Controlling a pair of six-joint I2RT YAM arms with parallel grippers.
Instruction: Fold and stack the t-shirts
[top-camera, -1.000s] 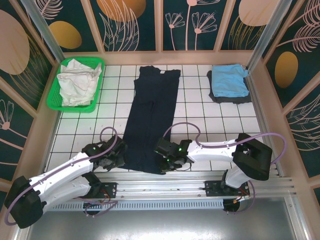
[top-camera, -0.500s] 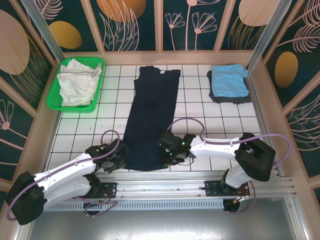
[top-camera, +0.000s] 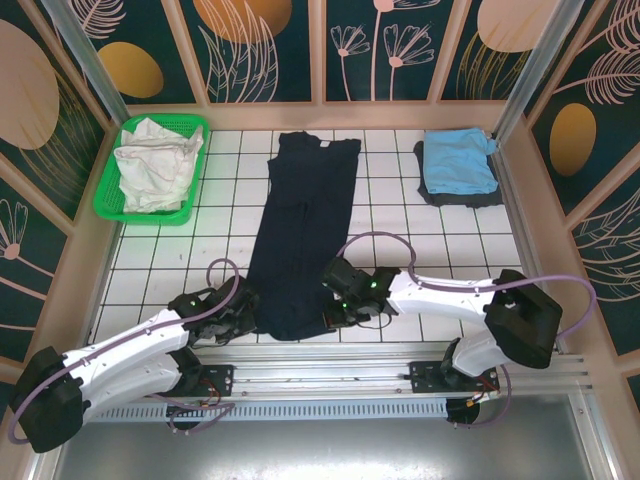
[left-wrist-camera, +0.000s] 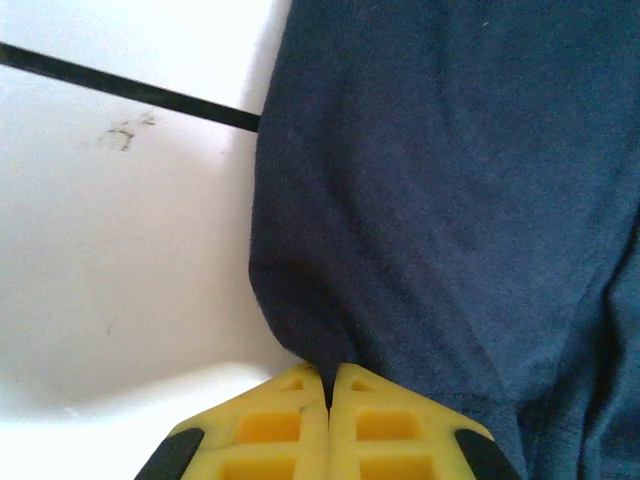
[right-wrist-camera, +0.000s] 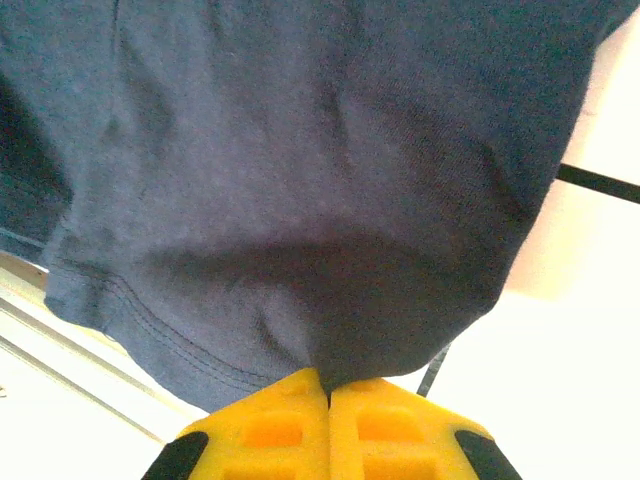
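Note:
The dark navy t-shirt (top-camera: 305, 225) lies folded in a long strip down the middle of the tiled table. My left gripper (top-camera: 246, 304) is shut on its near left corner (left-wrist-camera: 330, 330), the yellow fingers (left-wrist-camera: 275, 425) pinching the cloth. My right gripper (top-camera: 333, 308) is shut on the near right corner (right-wrist-camera: 340, 340), with the hem lifted off the tiles. The light blue t-shirt (top-camera: 458, 163) sits folded at the back right on a dark folded cloth. The white t-shirt (top-camera: 152, 165) lies crumpled in the green basket.
The green mesh basket (top-camera: 196, 125) stands at the back left. A metal rail (top-camera: 330, 360) runs along the near table edge. Patterned walls close in the table on three sides. White tiles (top-camera: 420, 250) lie bare between the navy shirt and the right wall.
The right gripper has moved slightly away from the near edge, carrying the navy shirt's near right corner with it. The shirt's near end is still over the front row of tiles.

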